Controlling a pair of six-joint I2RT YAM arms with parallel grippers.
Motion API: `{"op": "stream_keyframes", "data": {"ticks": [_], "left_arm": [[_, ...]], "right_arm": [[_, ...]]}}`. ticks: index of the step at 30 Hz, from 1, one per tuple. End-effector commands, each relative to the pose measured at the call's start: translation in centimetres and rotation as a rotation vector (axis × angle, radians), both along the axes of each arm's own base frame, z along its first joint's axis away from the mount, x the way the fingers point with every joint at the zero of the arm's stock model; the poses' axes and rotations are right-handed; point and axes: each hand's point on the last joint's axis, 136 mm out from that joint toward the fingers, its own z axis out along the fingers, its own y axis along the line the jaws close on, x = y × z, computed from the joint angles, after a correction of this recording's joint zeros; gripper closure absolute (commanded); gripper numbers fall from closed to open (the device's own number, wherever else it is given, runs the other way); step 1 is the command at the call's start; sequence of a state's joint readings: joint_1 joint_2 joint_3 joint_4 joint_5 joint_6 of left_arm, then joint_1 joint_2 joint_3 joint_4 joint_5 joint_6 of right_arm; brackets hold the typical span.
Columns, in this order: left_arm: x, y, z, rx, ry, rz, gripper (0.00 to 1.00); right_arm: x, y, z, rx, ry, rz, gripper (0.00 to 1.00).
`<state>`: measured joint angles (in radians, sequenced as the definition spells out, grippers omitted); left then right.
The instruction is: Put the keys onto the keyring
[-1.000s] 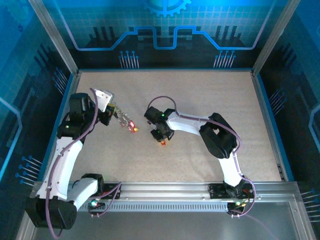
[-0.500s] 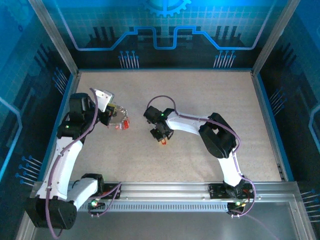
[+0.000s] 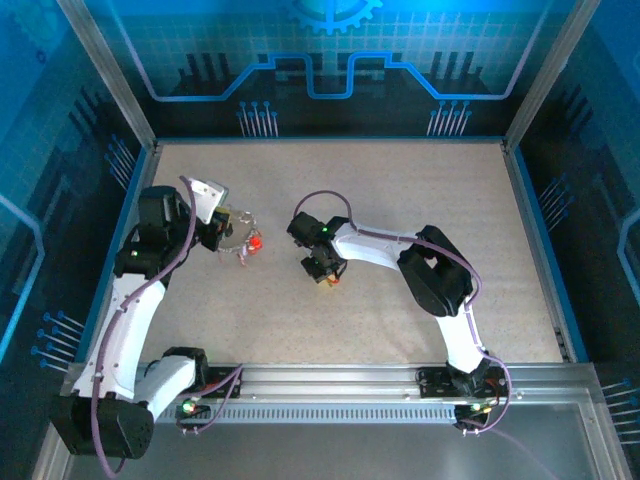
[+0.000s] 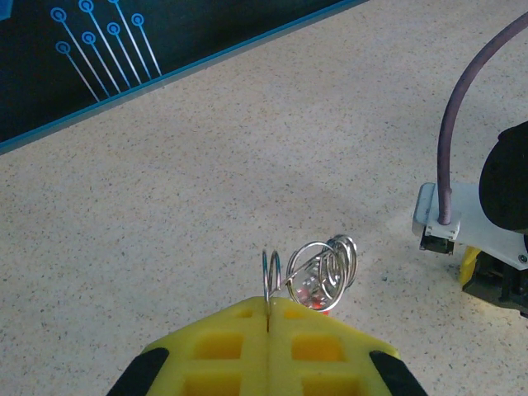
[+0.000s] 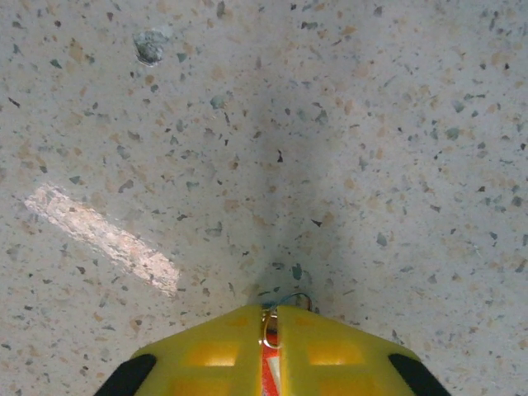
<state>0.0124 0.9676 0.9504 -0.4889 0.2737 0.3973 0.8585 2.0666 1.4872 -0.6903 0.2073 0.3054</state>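
Before threading: keyring (image 4: 322, 266) held, key (image 5: 269, 370) still being grasped.
From above, the right pincer (image 3: 324, 275) hangs well right of the keyring. Left wrist: the left pincer (image 4: 268, 309) is pressed together on the keyring's wire. Right wrist: pincer closing on the key; next it must find the keyring's split, I'd judge.

Table (image 3: 400, 180): pale speckled stone-look top, blue trim (image 3: 330, 139) along far and side edges; one glare streak (image 5: 103, 239).

Bright yellow on the left gripper (image 4: 269, 307) and right gripper (image 5: 271, 318), shiny silver on the keyring (image 4: 318, 268), red on the key tag (image 5: 268, 373), grey-and-brown specks over the beige table (image 5: 330, 124), light-blue circuit lines across dark walls (image 4: 82, 49).
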Motion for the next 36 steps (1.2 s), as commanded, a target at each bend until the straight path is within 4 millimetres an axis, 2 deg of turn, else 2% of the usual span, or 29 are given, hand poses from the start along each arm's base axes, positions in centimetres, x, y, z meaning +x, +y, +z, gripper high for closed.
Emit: {"op": "stream_keyframes", "data": {"ticks": [1,6,21,30,36], "left_arm": [[0.0,0.0,1.2,-0.016,-0.045,-0.001,1.00],[-0.1,0.0,1.1,-0.017,-0.044,-0.001,1.00],[0.0,0.1,1.1,-0.010,-0.047,0.002,1.00],[-0.1,0.1,1.1,-0.006,-0.048,0.002,1.00],[-0.1,-0.1,1.2,-0.013,-0.046,-0.010,1.00]], "right_arm": [[0.2,-0.3,0.3,-0.015,-0.008,0.000,0.84],[0.4,-0.5,0.1,-0.025,-0.019,-0.007,0.80],[1.1,-1.1,-0.3,-0.057,-0.054,-0.049,0.84],[0.4,-1.5,-1.2,-0.058,-0.017,-0.065,0.89],[0.3,-1.6,-0.6,-0.029,-0.009,-0.071,1.00]]}}
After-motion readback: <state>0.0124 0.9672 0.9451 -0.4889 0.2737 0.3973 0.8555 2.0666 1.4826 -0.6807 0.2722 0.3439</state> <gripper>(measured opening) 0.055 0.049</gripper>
